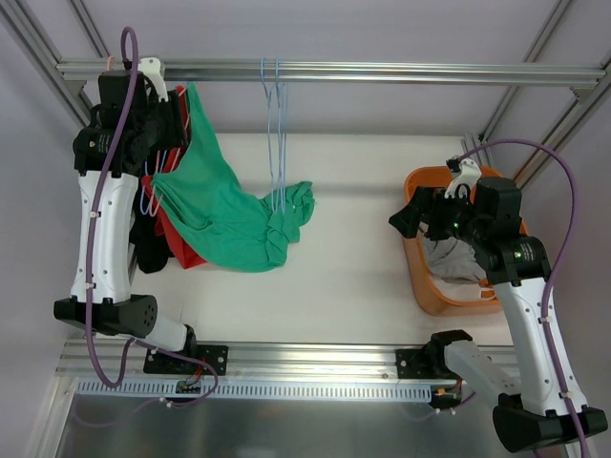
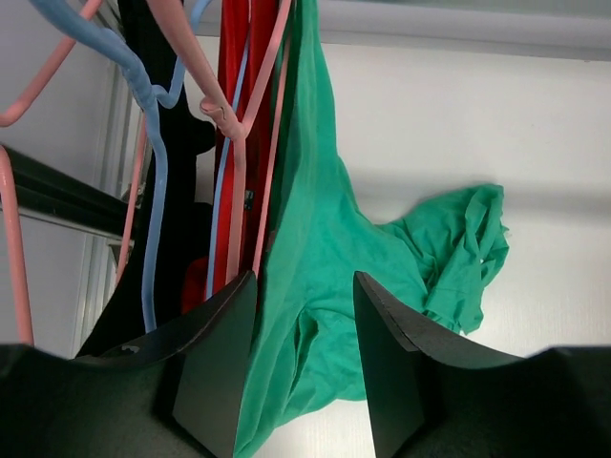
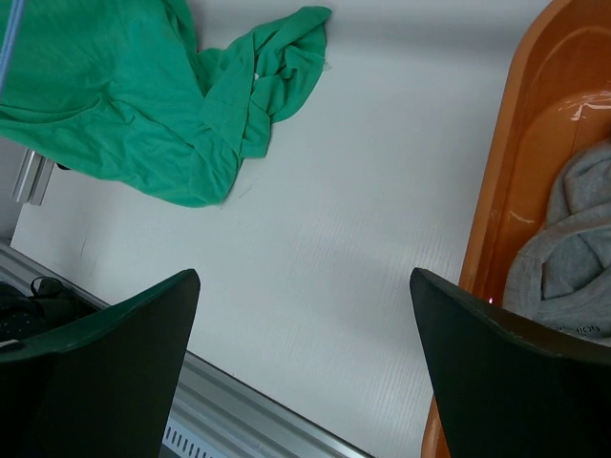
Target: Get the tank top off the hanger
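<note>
At ten o'clock the left gripper (image 2: pixel 305 281), half spread, straddles the green tank top (image 2: pixel 329 210). At three o'clock the right gripper (image 3: pixel 304 279) gapes wide.

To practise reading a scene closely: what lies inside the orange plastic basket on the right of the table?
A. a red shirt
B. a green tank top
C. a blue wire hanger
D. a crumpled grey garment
D: the right wrist view shows a crumpled grey garment inside the orange plastic basket, while the green tank top is well outside it.
</note>
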`<move>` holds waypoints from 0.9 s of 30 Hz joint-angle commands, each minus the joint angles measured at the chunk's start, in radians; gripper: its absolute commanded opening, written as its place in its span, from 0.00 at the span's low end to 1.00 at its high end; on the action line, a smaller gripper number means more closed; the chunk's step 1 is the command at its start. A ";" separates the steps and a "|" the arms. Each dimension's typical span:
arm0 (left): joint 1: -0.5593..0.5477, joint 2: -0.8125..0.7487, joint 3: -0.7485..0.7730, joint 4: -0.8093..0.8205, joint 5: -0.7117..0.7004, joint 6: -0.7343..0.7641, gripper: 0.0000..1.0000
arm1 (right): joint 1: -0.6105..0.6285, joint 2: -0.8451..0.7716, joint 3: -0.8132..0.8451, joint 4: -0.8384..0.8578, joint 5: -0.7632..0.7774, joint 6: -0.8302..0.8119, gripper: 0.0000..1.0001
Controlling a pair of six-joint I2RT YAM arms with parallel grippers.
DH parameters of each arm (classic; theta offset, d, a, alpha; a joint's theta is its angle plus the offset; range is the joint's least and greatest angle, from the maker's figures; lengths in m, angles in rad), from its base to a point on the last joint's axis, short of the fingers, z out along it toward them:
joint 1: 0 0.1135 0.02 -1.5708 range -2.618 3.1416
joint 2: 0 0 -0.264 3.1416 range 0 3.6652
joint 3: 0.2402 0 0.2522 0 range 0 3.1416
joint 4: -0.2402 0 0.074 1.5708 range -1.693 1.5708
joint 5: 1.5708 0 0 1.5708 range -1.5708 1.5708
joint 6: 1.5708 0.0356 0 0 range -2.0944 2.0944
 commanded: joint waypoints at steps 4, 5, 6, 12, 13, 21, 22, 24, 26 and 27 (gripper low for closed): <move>0.013 -0.011 0.025 -0.006 0.091 0.036 0.52 | 0.033 -0.010 0.000 0.061 -0.021 0.015 0.98; 0.013 -0.014 0.028 -0.005 0.115 0.036 0.54 | 0.034 -0.004 0.000 0.064 -0.019 0.017 0.98; 0.011 -0.024 0.031 -0.005 0.136 0.036 0.55 | 0.037 0.000 0.000 0.067 -0.019 0.018 0.98; 0.011 -0.075 0.045 0.000 0.077 0.044 0.59 | 0.068 0.027 0.002 0.084 -0.011 0.023 0.98; 0.011 -0.074 0.045 0.000 0.069 0.047 0.60 | 0.072 0.027 0.003 0.085 -0.010 0.025 0.98; 0.013 -0.029 0.005 0.001 -0.009 0.047 0.61 | 0.097 0.049 0.037 0.078 -0.014 0.018 0.98; 0.016 -0.020 0.005 0.001 -0.015 0.047 0.61 | 0.097 0.047 0.040 0.078 -0.013 0.018 0.98; 0.019 0.003 0.008 0.001 -0.002 0.047 0.60 | 0.099 0.044 0.039 0.078 -0.016 0.020 0.98; 0.019 0.017 0.011 0.003 -0.003 0.047 0.55 | 0.100 0.039 0.039 0.076 -0.016 0.021 0.98; 0.019 0.027 0.012 0.003 -0.003 0.047 0.52 | 0.103 0.038 0.040 0.076 -0.017 0.021 0.98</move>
